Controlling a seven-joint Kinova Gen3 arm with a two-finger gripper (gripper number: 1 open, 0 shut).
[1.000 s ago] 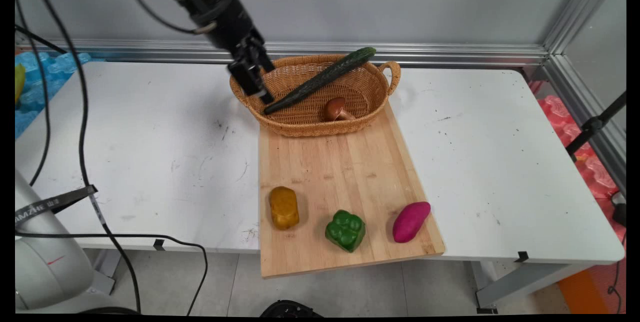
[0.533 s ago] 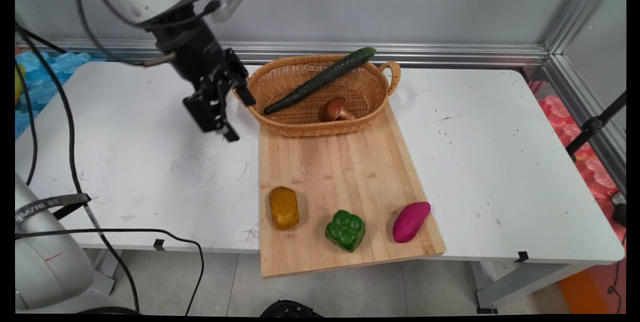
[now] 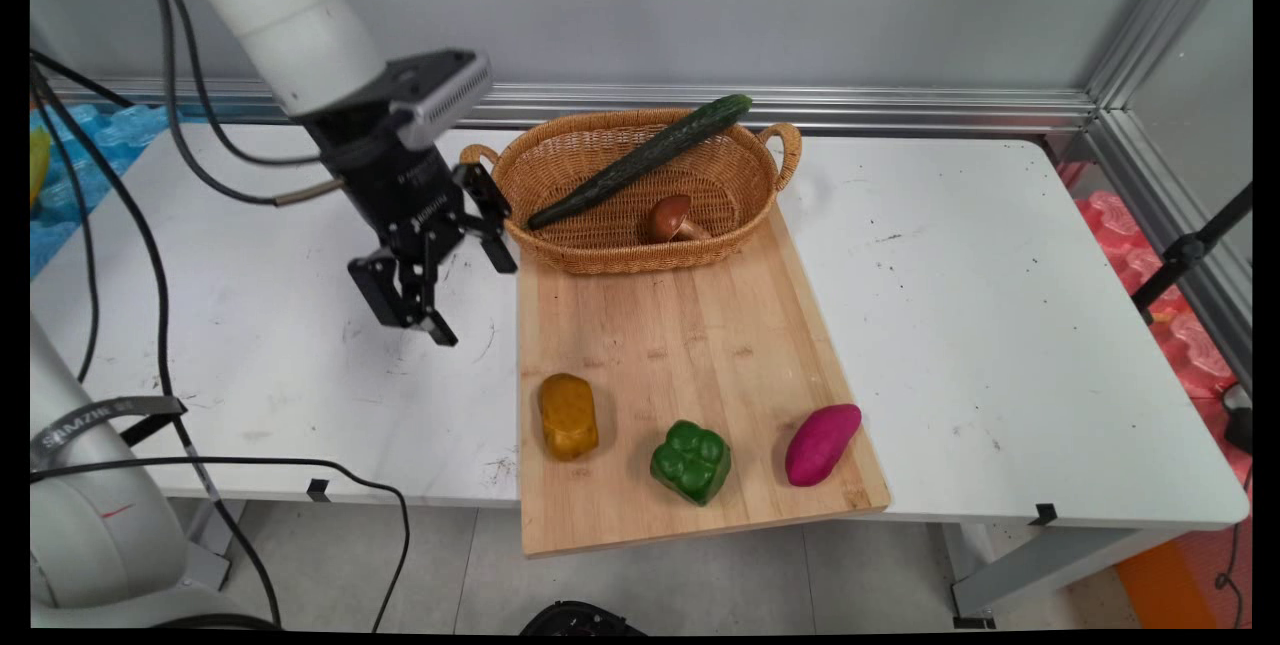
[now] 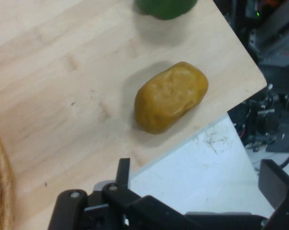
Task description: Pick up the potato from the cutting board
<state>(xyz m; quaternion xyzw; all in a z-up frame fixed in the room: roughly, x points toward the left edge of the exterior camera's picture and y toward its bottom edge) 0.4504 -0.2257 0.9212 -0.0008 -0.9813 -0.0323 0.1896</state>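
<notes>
My black gripper (image 3: 471, 296) hangs open and empty above the white table (image 3: 300, 325), just left of the wooden cutting board (image 3: 690, 325) and close to the left end of the wicker basket (image 3: 742, 222). In the hand view the gripper (image 4: 199, 179) looks down at a yellow-brown potato (image 4: 171, 97) lying near the board's edge (image 4: 63, 96), with a green bell pepper (image 4: 166, 7) beyond it. In the main view the potato (image 3: 568, 415) lies at the board's near left, below the gripper. The pepper (image 3: 691, 461) lies to its right.
The basket holds a long cucumber (image 3: 640, 160) propped across its rim and a brown mushroom (image 3: 672, 219). A purple sweet potato (image 3: 822, 443) lies at the board's near right corner. Black cables (image 3: 160, 225) hang at the left. The board overhangs the table's near edge.
The gripper has swung from over the basket's left rim to the left, then down and nearer, and now hangs beside the board. Nothing on the table has moved.
</notes>
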